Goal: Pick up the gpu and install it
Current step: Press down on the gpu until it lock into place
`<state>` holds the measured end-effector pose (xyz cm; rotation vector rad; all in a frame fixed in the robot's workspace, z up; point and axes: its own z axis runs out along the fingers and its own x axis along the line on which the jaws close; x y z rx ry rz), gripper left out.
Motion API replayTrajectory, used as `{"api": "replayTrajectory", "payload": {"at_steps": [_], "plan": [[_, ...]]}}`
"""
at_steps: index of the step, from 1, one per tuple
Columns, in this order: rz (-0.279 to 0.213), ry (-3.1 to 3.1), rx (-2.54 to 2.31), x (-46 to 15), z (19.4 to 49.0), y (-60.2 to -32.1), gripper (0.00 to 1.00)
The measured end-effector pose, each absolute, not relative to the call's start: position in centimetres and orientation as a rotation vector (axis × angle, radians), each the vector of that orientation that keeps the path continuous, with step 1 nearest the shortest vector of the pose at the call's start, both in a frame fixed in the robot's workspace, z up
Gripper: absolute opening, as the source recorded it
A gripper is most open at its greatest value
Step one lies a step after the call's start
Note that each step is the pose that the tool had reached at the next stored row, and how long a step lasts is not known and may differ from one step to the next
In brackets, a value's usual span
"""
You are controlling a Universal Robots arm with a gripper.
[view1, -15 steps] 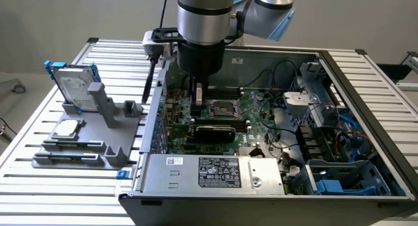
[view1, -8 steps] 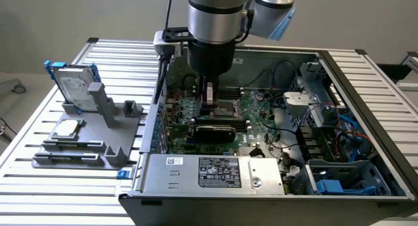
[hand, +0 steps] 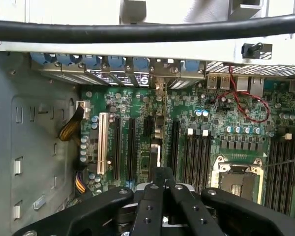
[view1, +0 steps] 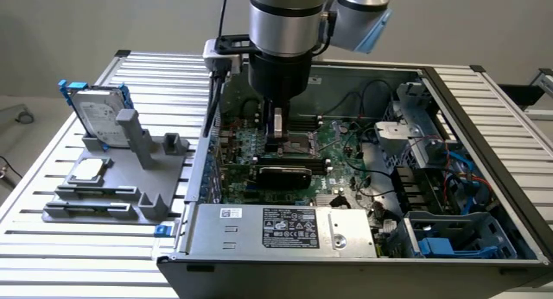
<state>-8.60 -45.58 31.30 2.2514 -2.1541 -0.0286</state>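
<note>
The gpu (view1: 285, 176) stands on edge in a slot of the motherboard (view1: 346, 153) inside the open computer case, with its black rounded shroud facing the power supply. In the wrist view the gpu (hand: 154, 152) appears as a thin dark edge running from the rear bracket toward the fingers. My gripper (view1: 278, 147) reaches down into the case just above the card's upper edge. Its black fingers meet, so the gripper (hand: 162, 172) is shut. Whether the tips touch or pinch the card I cannot tell.
Power supply (view1: 285, 228) fills the case's near side; drive cage and blue cables (view1: 449, 241) sit at the exterior view's right. CPU socket (hand: 236, 182) lies beside the fingers. Outside, a grey stand (view1: 121, 195) holds a silver hard drive (view1: 100, 114) and a small chip (view1: 89, 171).
</note>
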Motion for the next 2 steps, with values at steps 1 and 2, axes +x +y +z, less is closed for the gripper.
{"api": "replayTrajectory", "payload": {"at_steps": [1,2], "plan": [[-0.029,-2.154,2.251,-8.6,31.31,-45.58,0.11],[-0.029,-2.154,2.251,-8.59,31.33,-45.58,0.11]]}}
